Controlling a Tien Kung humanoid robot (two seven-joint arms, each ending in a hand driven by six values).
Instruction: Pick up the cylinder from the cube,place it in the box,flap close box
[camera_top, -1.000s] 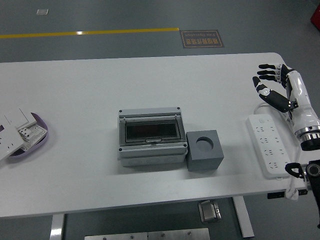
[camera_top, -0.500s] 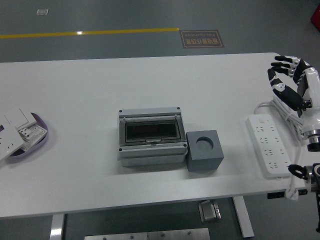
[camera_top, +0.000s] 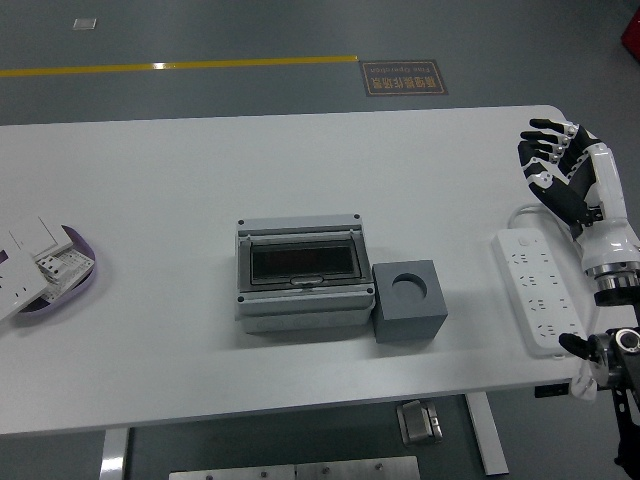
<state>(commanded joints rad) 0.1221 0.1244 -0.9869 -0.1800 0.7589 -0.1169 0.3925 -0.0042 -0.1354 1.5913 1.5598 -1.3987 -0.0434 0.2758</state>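
- The box (camera_top: 304, 275) sits in the middle of the white table (camera_top: 200, 170). It is gray with a dark see-through lid, and the lid is down flat.
- The cube (camera_top: 409, 301) is dark gray. It sits at 3 o'clock from the box, just beside it, maybe touching its lower right corner.
- The cube has a round hole on top. The hole looks empty from here.
- I cannot see the cylinder anywhere. The lid is too dark to tell what is inside the box.
- The right hand (camera_top: 556, 172) is up over the far right of the table, at 2 o'clock from the cube and well apart from it.
- Its fingers (camera_top: 545, 142) are spread a little and point to the left. They hold nothing.
- A white power strip (camera_top: 537, 291) lies at 3 o'clock from the cube, near the right edge of the table. The hand is above its far end, at 12 o'clock.
- A white cord (camera_top: 527, 212) curls from the strip toward the hand.
- At 9 o'clock, at the left edge of the table, is a purple tray (camera_top: 72, 285) with white parts (camera_top: 30, 255) piled in it.
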